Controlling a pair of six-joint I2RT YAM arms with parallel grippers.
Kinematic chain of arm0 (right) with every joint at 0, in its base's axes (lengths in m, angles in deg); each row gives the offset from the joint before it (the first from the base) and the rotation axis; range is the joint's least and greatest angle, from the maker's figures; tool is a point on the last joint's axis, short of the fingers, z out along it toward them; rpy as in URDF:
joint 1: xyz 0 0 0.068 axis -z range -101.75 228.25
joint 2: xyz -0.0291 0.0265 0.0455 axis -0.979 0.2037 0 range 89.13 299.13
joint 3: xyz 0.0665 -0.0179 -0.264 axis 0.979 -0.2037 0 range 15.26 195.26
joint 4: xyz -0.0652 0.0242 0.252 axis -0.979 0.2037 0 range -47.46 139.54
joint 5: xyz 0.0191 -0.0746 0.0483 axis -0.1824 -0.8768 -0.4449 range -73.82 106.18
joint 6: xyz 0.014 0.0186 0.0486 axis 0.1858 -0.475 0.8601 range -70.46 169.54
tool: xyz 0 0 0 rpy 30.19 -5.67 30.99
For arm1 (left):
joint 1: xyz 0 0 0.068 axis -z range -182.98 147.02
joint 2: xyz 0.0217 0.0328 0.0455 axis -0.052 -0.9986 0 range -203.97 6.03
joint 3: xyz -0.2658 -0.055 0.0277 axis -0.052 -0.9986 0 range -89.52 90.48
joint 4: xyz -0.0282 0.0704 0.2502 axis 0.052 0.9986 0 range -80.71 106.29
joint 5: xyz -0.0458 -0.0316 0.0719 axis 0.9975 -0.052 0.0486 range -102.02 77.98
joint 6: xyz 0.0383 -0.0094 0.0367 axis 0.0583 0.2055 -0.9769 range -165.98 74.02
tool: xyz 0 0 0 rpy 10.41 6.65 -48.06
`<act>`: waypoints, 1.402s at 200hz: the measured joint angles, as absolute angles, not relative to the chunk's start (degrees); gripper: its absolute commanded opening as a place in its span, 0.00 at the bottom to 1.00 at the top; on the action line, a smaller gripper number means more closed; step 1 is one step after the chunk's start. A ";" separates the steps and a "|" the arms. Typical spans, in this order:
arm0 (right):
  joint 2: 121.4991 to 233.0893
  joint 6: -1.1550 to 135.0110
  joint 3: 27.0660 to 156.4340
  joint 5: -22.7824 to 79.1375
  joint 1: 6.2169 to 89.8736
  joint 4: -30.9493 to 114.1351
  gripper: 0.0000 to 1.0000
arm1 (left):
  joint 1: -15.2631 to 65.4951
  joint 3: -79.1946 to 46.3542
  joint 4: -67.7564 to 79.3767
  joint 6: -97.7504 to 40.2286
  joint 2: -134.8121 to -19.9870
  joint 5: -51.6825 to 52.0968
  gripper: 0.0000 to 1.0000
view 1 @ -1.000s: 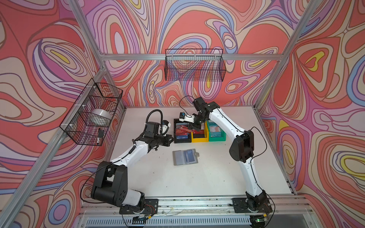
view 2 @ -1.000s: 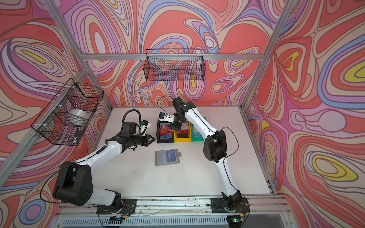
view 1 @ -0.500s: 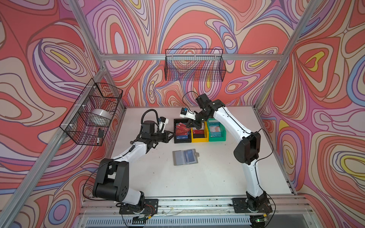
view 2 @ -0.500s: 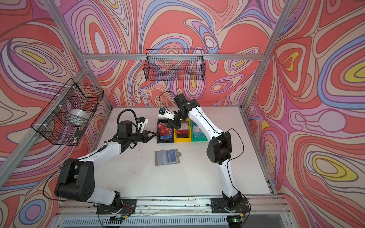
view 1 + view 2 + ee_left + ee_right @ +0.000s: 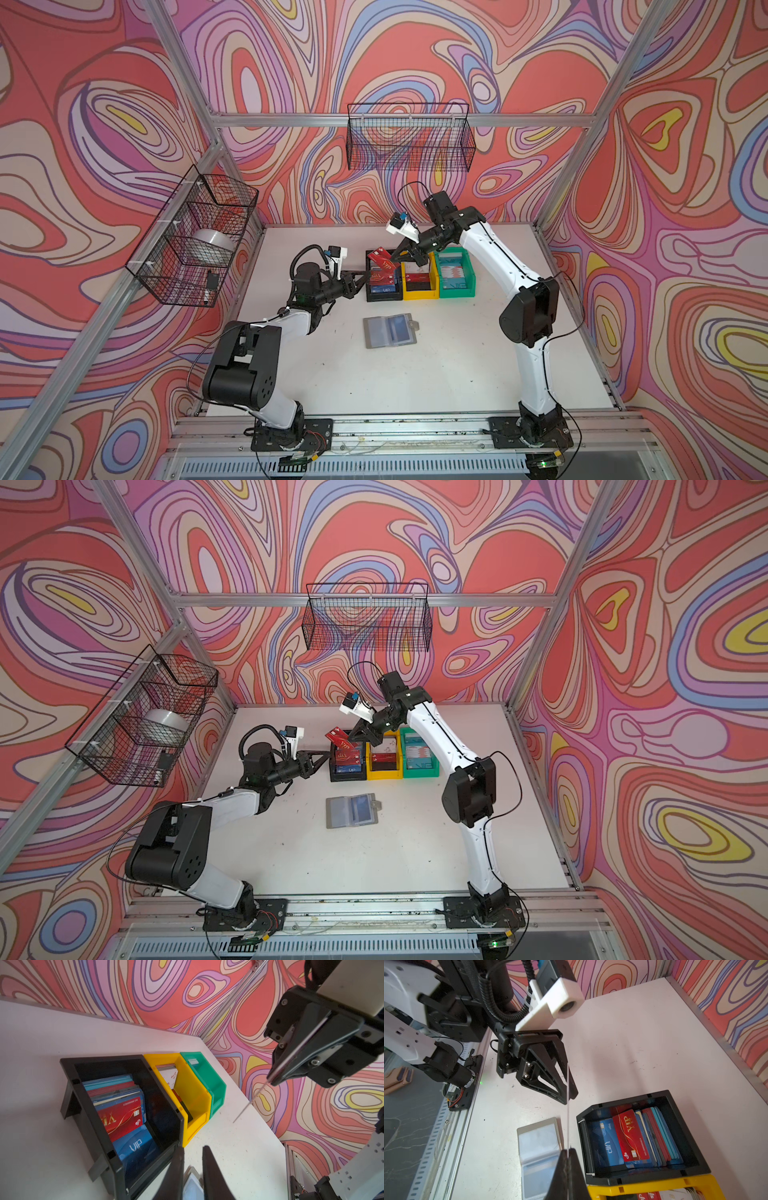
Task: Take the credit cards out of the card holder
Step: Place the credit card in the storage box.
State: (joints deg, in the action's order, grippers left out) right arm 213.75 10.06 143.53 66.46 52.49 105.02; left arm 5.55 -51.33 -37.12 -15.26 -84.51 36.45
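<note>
The grey card holder lies open and flat on the white table, its clear sleeves facing up. My right gripper is shut on a red credit card, held above the black bin and seen edge-on. My left gripper hovers by the black bin's left side. Its jaws stand slightly apart with nothing between them. It is a short way from the held card. More red and blue credit cards sit in the black bin.
Three bins stand side by side behind the holder: black, yellow and green, each with cards inside. Wire baskets hang on the left wall and the back wall. An aluminium rail runs along the table's front edge.
My left gripper's jaws have parted a little after being shut. Its arm swung toward the black bin. The right gripper rose over that bin with the red card.
</note>
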 measured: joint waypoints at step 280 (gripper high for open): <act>217.07 24.75 139.18 84.27 56.03 94.99 0.00 | 4.52 -52.47 -64.25 -2.21 -90.04 43.31 0.37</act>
State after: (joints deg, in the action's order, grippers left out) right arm 217.07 24.75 139.18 84.27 56.03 94.99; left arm 4.52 -52.47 -64.25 -2.21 -90.04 43.31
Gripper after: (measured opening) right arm 0.043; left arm 0.371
